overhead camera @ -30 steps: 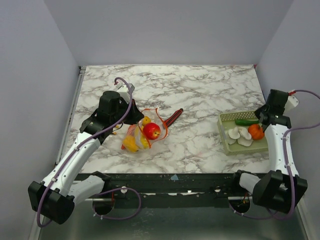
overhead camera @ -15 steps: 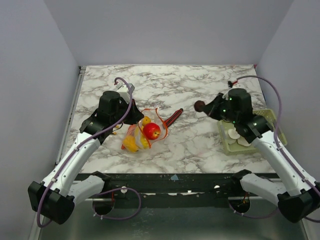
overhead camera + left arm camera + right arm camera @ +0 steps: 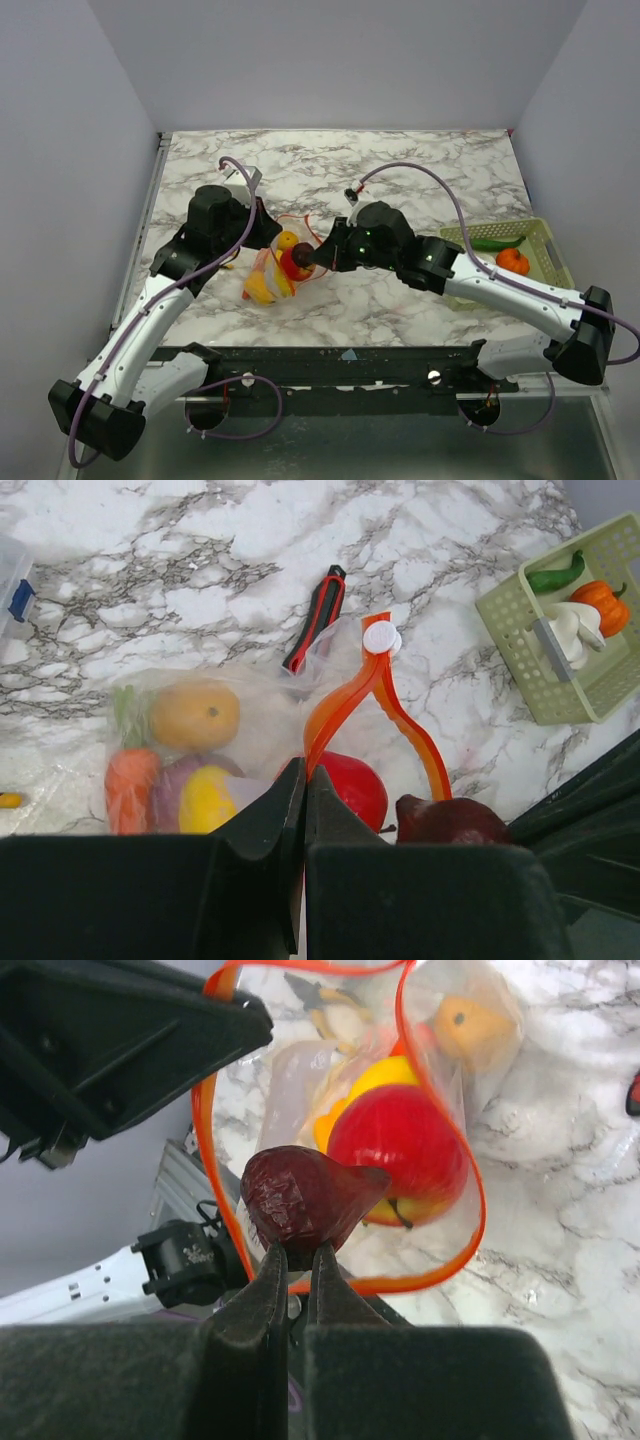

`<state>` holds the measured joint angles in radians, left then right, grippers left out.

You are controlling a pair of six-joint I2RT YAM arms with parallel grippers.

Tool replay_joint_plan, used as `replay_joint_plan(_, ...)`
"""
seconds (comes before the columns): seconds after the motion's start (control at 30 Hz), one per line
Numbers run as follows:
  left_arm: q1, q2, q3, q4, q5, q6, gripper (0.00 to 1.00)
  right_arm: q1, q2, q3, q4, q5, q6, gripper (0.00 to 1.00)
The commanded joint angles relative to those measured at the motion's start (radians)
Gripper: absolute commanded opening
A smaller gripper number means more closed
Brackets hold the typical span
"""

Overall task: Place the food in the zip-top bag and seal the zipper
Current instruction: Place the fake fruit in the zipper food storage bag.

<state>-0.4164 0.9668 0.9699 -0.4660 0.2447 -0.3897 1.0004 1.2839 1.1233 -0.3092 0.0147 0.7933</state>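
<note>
1. One marble-patterned table (image 3: 420,170) carries the scene. Two arms reach over it, and each ends in one tool.
2. Left tool (image 3: 305,772): the jaws are pinched together on the zipper (image 3: 340,712), the orange-red strip of the zip-top bag (image 3: 270,695). The strip stands up in an open loop. One white slider (image 3: 381,638) sits at its top.
3. Right tool (image 3: 298,1255): the jaws are narrow and clamped on one maroon food piece (image 3: 305,1200). It is held at the rim of the bag's mouth, just beside the red piece.
4. There is one bag, lying on the table left of centre, between the two tools.
5. Food inside the bag, counted in the left wrist view, comes to five pieces:
   - one red piece (image 3: 352,785)
   - one round orange-yellow piece (image 3: 195,715)
   - one carrot-orange piece (image 3: 130,785)
   - one yellow piece (image 3: 207,798)
   - one purple piece (image 3: 172,777)
6. One green basket (image 3: 512,645) stands at the right side, well apart from the bag. It holds one green piece (image 3: 555,575), one orange piece (image 3: 600,605) and white pieces (image 3: 572,630) whose number I cannot tell.
7. One red-and-black stick (image 3: 318,620) lies on the table, its near end at the bag's edge.
</note>
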Motion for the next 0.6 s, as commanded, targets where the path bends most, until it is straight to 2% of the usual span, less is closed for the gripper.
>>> replay_joint_plan(0.0,0.002,-0.067,-0.008,0.036,-0.027,0.018,0.00,0.015,0.067,0.064,0.101,0.011,0.020,0.00)
replay_joint_plan(0.17,0.002,-0.101,-0.022,0.068,0.004,0.021,0.00,0.030,0.174,0.165,0.060,0.064,0.020,0.00)
replay_joint_plan(0.37,0.002,-0.135,-0.033,0.088,0.011,0.028,0.00,0.081,0.295,0.345,-0.142,0.293,0.006,0.00)
replay_joint_plan(0.57,0.002,-0.089,-0.015,0.037,-0.065,0.028,0.00,0.127,0.335,0.373,-0.220,0.418,0.016,0.00)
